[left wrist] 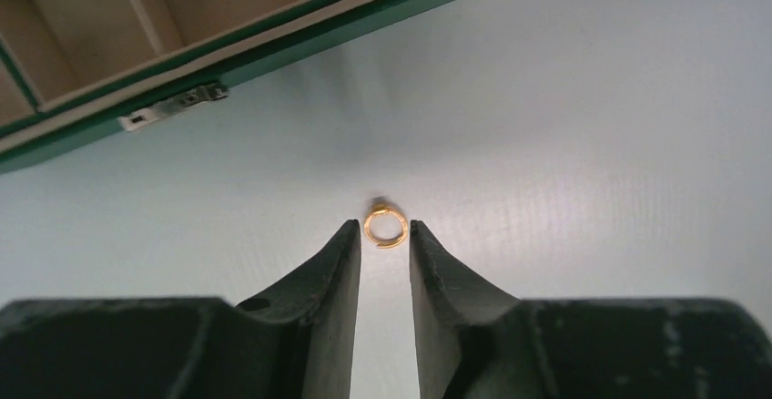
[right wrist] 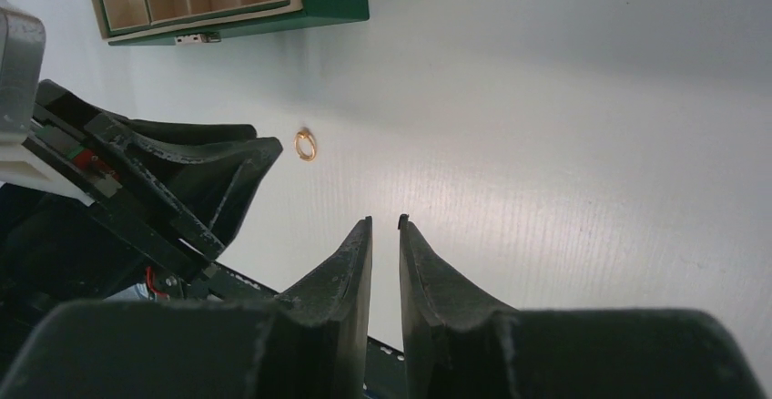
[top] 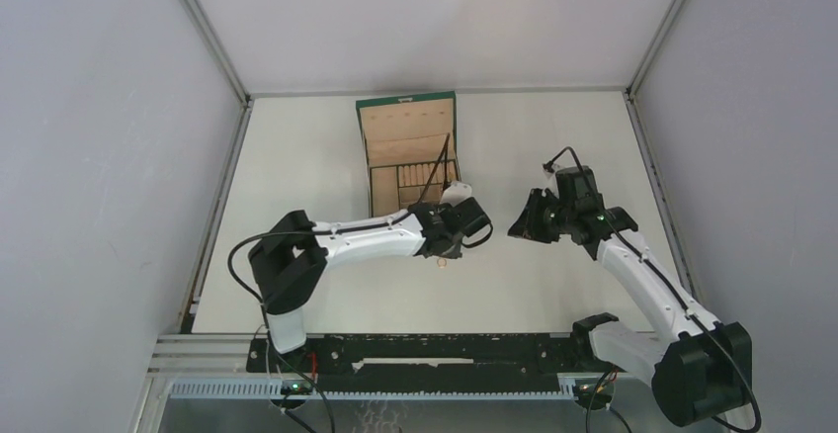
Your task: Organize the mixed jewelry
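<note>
Left wrist: left gripper (left wrist: 384, 228), narrowly parted, brackets gold ring (left wrist: 385, 226); green box (left wrist: 364, 21) beyond.

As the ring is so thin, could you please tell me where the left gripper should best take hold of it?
Take the ring by its plain band, side to side, the left gripper coming straight down. It seems to lie flat on the table, its setting at the far edge, clear of the fingers.
</note>
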Available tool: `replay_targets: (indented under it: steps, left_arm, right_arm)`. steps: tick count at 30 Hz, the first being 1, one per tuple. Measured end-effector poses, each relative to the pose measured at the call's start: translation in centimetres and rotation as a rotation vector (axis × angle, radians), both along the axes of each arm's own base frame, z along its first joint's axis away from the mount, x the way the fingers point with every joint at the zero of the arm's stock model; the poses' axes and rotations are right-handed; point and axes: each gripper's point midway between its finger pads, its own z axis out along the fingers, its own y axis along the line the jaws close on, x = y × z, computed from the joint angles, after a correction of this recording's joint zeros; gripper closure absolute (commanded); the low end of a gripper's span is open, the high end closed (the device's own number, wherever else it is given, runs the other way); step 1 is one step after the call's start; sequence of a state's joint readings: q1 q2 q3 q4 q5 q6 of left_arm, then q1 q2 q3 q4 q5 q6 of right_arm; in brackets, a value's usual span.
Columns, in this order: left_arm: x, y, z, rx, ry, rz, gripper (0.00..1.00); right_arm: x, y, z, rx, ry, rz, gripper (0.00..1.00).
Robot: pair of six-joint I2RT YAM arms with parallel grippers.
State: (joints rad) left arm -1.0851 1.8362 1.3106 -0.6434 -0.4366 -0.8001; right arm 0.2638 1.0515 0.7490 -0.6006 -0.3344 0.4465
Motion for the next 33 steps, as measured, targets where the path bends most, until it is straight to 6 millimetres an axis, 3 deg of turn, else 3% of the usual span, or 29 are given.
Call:
replay_targets:
  steps: [7,11,19,25,33]
  left_arm:
    - [-0.9,2.3,3.5,0.043,-0.032,-0.282,0.62]
    - [-1.5,2.0,5.2,0.01,-0.044,-0.479,0.59]
    - [-4.5,2.3,2.1,-0.008,0.104,-0.791,0.58]
    - [-3.5,3.0,0.3,-0.019,0.172,-0.822,0.58]
    - [-3.3,2.2,-1.5,0.022,0.211,-0.91,0.59]
  right_arm:
    - [0.0,-0.2,1.3,0.008,-0.053,-0.016,0.75]
    - [-0.1,-0.8,2.1,0.008,-0.082,-0.067,0.74]
    - [-0.8,-1.8,1.1,-0.013,-0.04,-0.153,0.75]
    - [-0.6,-2.1,0.7,-0.024,-0.026,-0.178,0.75]
    - [-0.5,-2.2,0.1,-0.037,-0.005,-0.182,0.75]
